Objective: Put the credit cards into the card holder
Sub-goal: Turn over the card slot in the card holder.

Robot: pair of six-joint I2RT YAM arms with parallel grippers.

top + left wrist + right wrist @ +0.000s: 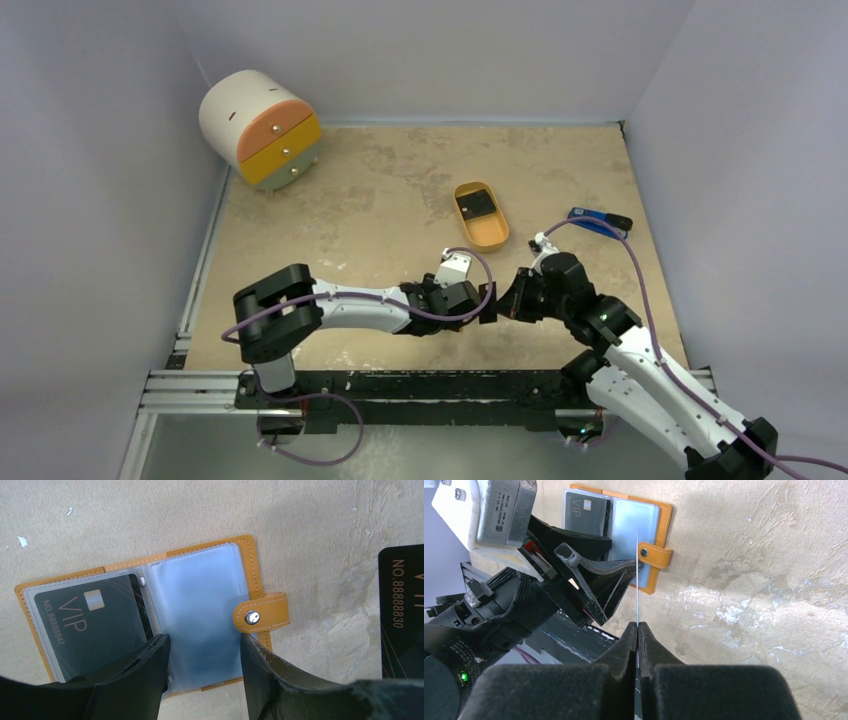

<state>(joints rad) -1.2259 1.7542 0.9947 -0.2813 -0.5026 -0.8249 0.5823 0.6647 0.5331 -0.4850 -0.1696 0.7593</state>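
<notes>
Beige tabletop (150,510) looks slick: with the left gripper (203,640) released above the card holder (200,580), the credit card (402,610) clenched in the right gripper (637,626) may shove it aside.

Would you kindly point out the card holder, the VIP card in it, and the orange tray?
card holder (270,611): left wrist view, snap tab.
VIP card (95,625): left wrist view, face centre.
orange tray (491,235): top view, bare floor.

The left gripper's fingers (145,680) cover the card holder's (200,595) near edge, and a black card (402,612) is cut by the left wrist view's right edge. The right gripper (637,626) pinches a credit card (637,575) seen edge-on, its face hidden. From above, the arms hide the holder.
</notes>
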